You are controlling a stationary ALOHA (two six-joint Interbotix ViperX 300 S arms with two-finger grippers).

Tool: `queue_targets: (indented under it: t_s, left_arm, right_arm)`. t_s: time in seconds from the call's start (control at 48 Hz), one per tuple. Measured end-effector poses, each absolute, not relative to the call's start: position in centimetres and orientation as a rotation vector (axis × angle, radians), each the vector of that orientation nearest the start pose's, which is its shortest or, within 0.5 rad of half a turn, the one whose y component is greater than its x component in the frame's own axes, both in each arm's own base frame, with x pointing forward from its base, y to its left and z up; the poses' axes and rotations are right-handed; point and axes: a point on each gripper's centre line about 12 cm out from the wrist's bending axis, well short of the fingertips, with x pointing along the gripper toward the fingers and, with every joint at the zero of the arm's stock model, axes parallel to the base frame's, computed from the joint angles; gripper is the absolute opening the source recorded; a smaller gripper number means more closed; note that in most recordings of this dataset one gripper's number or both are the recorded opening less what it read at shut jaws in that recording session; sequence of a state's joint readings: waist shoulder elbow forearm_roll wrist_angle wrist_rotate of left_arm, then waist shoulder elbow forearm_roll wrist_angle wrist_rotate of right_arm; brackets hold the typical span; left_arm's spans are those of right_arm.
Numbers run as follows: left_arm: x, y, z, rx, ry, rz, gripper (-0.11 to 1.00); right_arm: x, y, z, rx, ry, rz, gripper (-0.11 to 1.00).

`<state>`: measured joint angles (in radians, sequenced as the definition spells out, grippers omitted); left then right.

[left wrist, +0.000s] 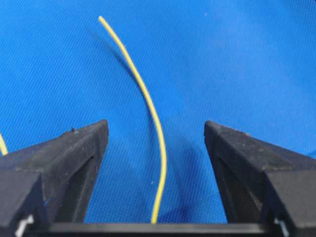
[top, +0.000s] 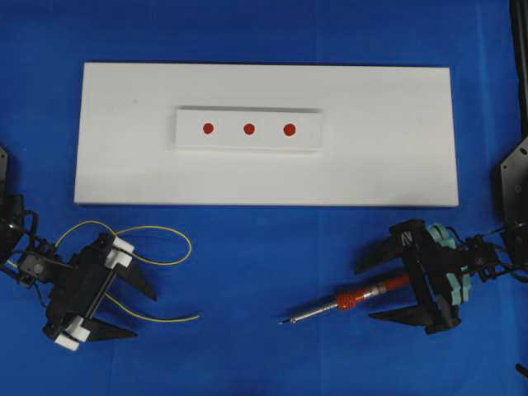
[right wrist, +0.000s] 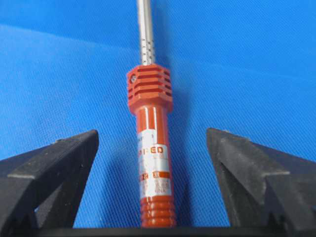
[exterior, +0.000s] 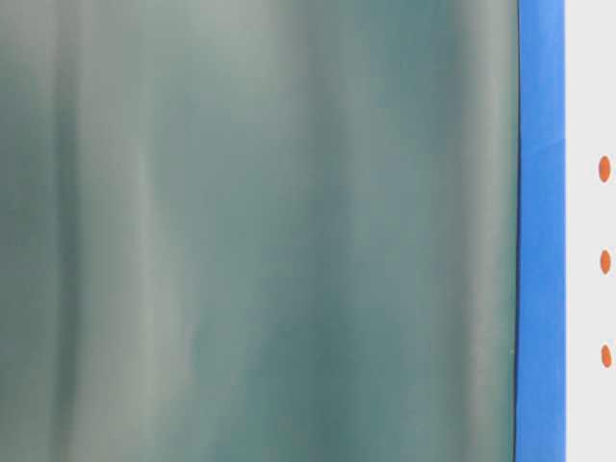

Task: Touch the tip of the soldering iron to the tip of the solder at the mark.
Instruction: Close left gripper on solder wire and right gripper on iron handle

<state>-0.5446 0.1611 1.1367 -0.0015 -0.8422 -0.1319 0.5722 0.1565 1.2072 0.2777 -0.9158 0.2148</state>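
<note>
Both pincers are down at the blue tabletop [top: 264, 247], each straddling its item, nothing gripped yet.

The left pincer [top: 145, 312] has its jaws apart. The solder [top: 157, 247] runs up between them in the left wrist view, touching neither finger. It lies loose and curved on the cloth, looping behind the pincer, with its free end [top: 197, 315] pointing right.

The right pincer [top: 374, 290] also has its jaws apart. The soldering iron [top: 351, 300] lies flat on the cloth, orange-red handle between the fingers with a gap on both sides, silver shaft pointing left, its dark tip [top: 281, 322] well apart from the solder end.

A white board [top: 124, 165] sits beyond them. A small white block [top: 186, 132] on it has three red marks [top: 248, 129] in a row. Both tools are well short of the marks. The table-level view is mostly a blurred grey-green surface.
</note>
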Motion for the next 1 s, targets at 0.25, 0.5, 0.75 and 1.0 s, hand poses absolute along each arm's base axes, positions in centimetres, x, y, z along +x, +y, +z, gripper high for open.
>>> queue_targets:
  t_s: [0.25, 0.5, 0.75, 1.0]
  left_arm:
    - [25.0, -15.3, 6.9, 0.016, 0.512, -0.504, 0.45]
    - [25.2, -15.4, 6.6, 0.033, 0.547, -0.5, 0.02]
    - [25.5, -15.6, 7.5, 0.016, 0.539, -0.5, 0.02]
    - [26.2, -16.0, 11.6, 0.012, 0.534, -0.5, 0.02]
  right_arm:
    - [24.4, 13.1, 6.3, 0.176, 0.49, 0.272, 0.52]
    - [24.2, 12.9, 6.2, 0.169, 0.494, 0.27, 0.06]
    - [24.4, 12.9, 6.4, 0.173, 0.486, 0.268, 0.07]
    - [24.8, 12.9, 10.2, 0.196, 0.448, 0.285, 0.06]
